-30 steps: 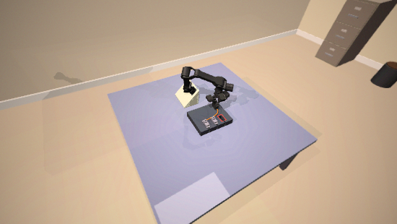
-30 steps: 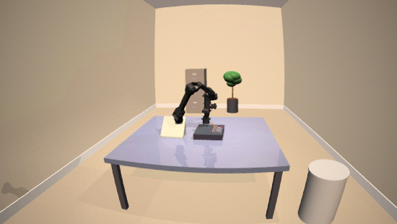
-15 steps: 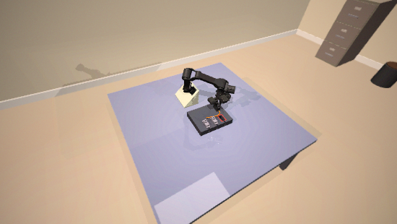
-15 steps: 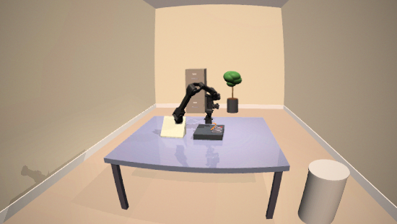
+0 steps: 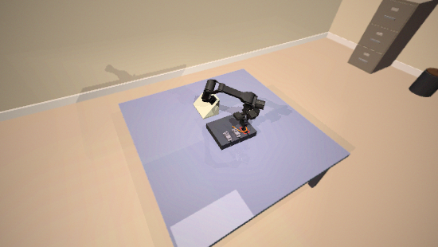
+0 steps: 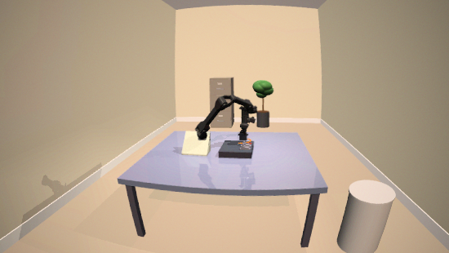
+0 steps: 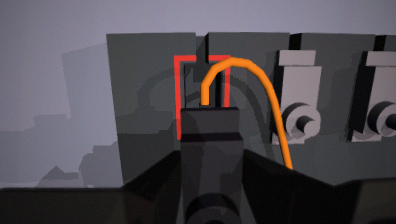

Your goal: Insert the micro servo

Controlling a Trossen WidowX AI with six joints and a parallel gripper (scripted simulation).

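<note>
The red-outlined pocket (image 7: 202, 85) on the dark deck (image 5: 232, 134) is partly covered by the micro servo (image 7: 210, 145) clamped in the gripper (image 7: 210, 165), and the orange cable (image 7: 260, 95) arches across its right side toward the seated servo (image 7: 298, 97) just beside it. A second seated servo (image 7: 382, 95) occupies the next pocket to the right. The cream base block (image 6: 196, 144) stands just beside the deck toward the table's (image 6: 286, 179) left edge.
</note>
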